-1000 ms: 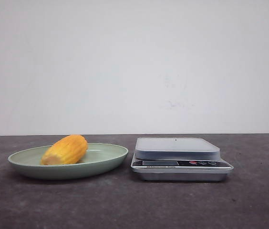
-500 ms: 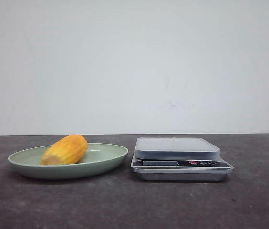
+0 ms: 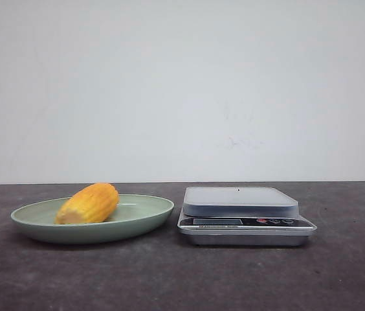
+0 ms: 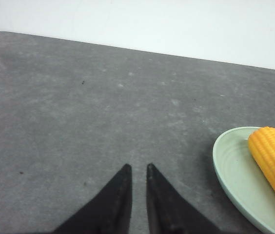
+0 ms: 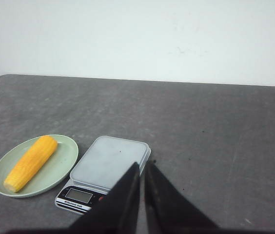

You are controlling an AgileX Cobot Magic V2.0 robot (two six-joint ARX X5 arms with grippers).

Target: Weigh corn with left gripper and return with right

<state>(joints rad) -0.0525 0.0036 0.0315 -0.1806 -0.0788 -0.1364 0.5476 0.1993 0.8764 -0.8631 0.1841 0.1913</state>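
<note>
The table point(image 4: 79, 97) ahead of the left gripper point(image 4: 137, 170) was bare, with the plate point(image 4: 230, 170) off to one side. Below the right gripper point(image 5: 141, 168) sat the scale point(image 5: 109, 161)

The corn point(image 5: 30, 163) lies in a green plate point(image 5: 64, 168). A scale point(image 5: 109, 163) sits just beside it. The right gripper point(image 5: 142, 168) is nearly closed.

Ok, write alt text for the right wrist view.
A yellow-orange corn cob lies in a pale green plate beside a silver kitchen scale with nothing on it, on a dark grey table. The right gripper, nearly closed and empty, points toward the scale.
</note>
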